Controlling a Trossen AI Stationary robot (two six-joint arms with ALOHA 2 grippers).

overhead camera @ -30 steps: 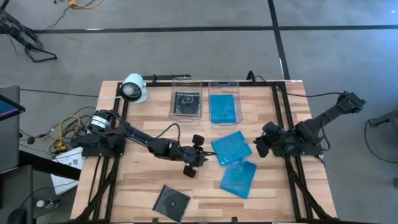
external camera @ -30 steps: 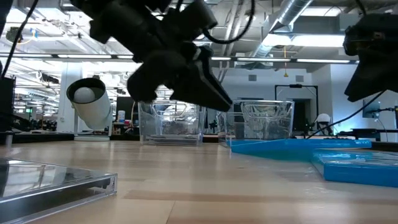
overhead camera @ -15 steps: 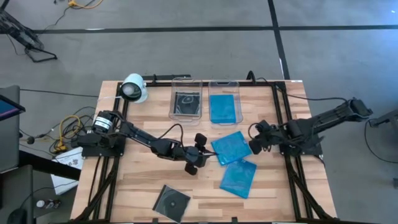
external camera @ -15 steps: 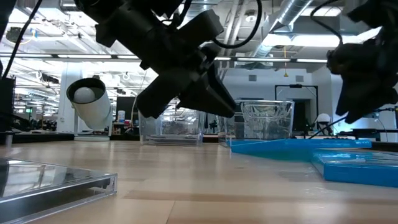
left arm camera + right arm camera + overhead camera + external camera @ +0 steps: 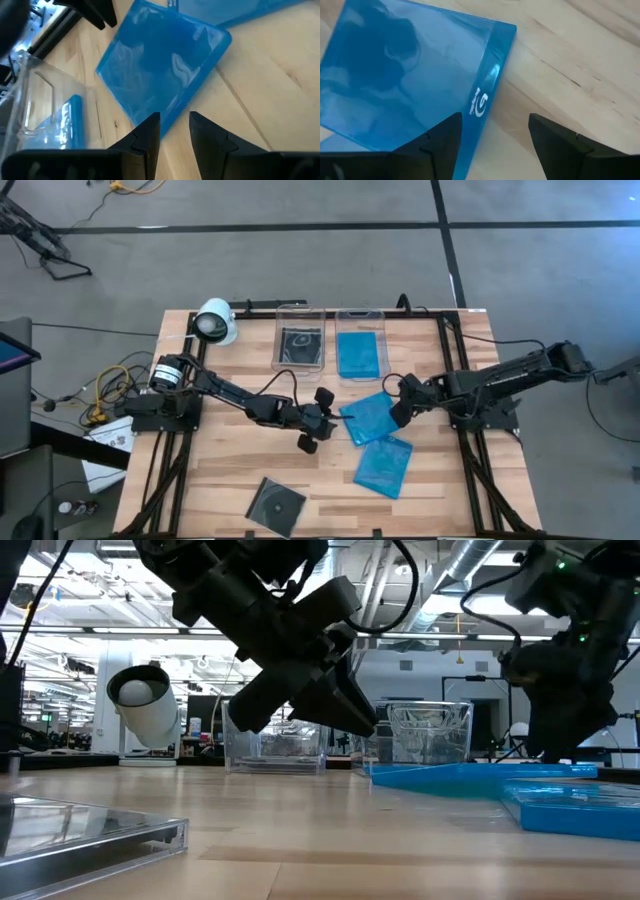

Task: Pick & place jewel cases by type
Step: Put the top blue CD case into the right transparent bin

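Progress roughly half | sorted: one clear case in left tub (image 5: 300, 340), one blue case in right tub (image 5: 360, 350) | left: two blue cases mid-tabletop (image 5: 372, 417) (image 5: 384, 463), clear case near edge (image 5: 276, 505) | right end effector (image 5: 396, 414) open at far blue case | left end effector (image 5: 330, 423) narrowly parted, empty, at same case.

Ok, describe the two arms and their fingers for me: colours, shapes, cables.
Both arms are black, built of slim jointed segments. The left arm has a silver-ringed round joint near its base and a thin black cable looping along it; the right arm carries a similar loose cable. The left gripper and right gripper each end in two flat, dark, matte fingers, with angular stepped tips.
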